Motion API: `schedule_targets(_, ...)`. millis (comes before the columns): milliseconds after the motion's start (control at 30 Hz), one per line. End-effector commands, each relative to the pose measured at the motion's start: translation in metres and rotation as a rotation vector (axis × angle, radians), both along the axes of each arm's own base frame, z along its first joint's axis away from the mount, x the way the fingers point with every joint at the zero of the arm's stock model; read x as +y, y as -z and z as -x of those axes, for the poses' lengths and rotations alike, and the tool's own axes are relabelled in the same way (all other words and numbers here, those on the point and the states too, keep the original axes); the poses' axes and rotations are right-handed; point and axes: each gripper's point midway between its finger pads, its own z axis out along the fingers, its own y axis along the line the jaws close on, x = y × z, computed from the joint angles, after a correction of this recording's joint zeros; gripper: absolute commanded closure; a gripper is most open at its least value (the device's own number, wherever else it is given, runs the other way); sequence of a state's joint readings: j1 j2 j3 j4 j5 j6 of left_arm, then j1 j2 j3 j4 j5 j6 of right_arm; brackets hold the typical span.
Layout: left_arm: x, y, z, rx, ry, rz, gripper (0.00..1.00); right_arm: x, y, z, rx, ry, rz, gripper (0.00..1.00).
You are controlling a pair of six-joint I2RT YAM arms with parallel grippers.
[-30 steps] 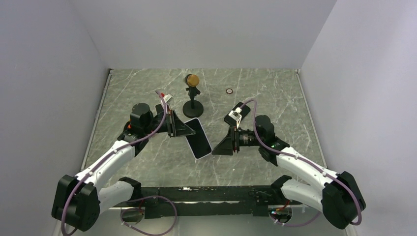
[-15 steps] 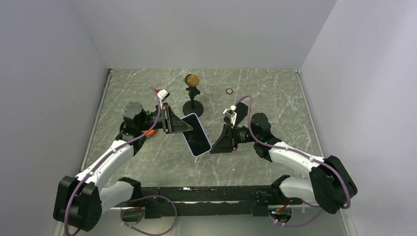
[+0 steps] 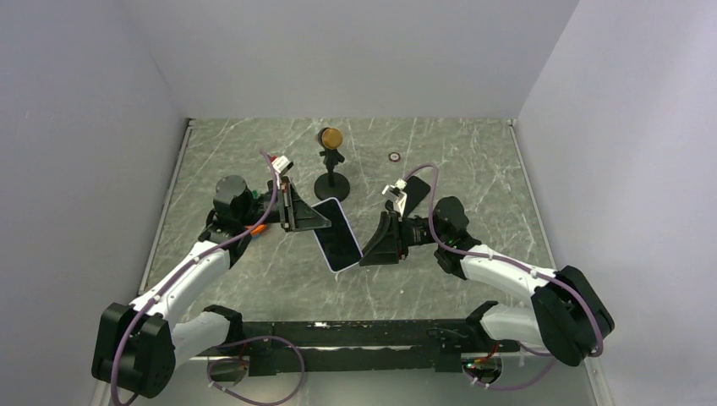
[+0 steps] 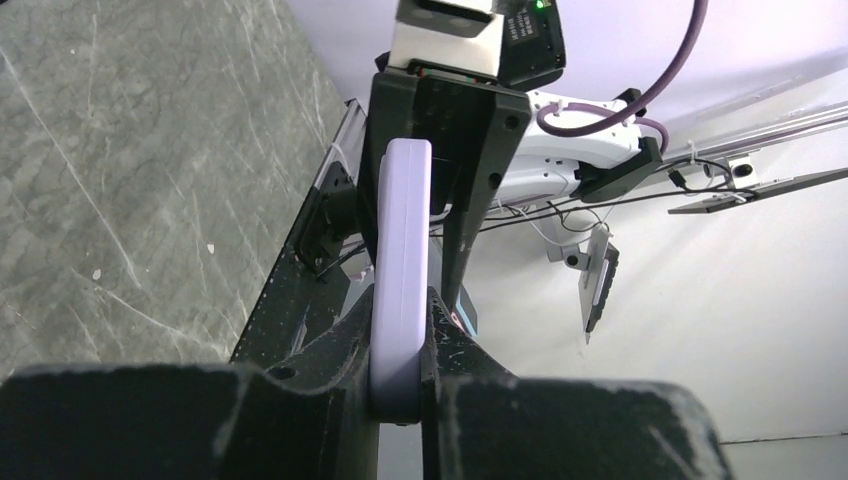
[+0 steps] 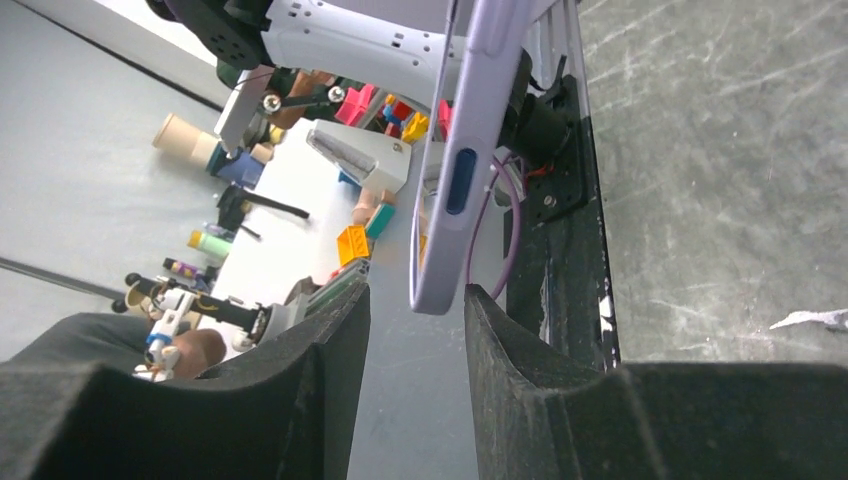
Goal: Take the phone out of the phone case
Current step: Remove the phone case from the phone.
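Your left claw pinches the bendy-looking phone case at 10 o'clock. Your right claw sits narrow round its 4 o'clock corner, grip unclear. Peel there: the phone is probably slippery.

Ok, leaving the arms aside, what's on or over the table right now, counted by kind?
phone in lilac case: 1
black stand with amber knob: 1
small ring: 1
black phone-like slab: 1
orange thing: 1
Total: at least 5
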State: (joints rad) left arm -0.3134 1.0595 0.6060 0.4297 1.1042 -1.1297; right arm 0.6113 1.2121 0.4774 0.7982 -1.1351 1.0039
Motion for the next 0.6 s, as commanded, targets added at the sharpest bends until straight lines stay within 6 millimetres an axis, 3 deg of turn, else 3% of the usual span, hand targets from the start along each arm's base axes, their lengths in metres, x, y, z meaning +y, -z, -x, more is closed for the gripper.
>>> schedule_targets(0, -0.001, -0.02, 0.004, -0.088, 0.024, 0.037, 1.0, 0.002, -0.024, -0.003, -0.123, 0.02, -0.078, 0.57)
schedule_targets(267, -0.001, -0.025, 0.008, -0.096, 0.033, 0.053, 1.0, 0.006, -0.03, -0.003, -0.138, -0.009, -0.102, 0.68)
schedule_targets(333, 0.0, -0.029, 0.011, -0.103, 0.042, 0.075, 1.0, 0.006, -0.03, -0.002, -0.153, -0.024, -0.111, 0.76)
schedule_targets(400, 0.0, -0.033, 0.014, -0.098, 0.055, 0.1, 1.0, 0.007, -0.028, 0.0, -0.182, -0.048, -0.124, 0.97)
schedule_targets(433, 0.0, -0.036, 0.016, -0.101, 0.062, 0.115, 1.0, 0.008, -0.027, 0.001, -0.205, -0.064, -0.132, 1.0)
schedule_targets(567, 0.002, -0.046, 0.021, -0.047, 0.084, 0.177, 1.0, 0.008, -0.031, 0.014, -0.357, -0.141, -0.218, 1.0)
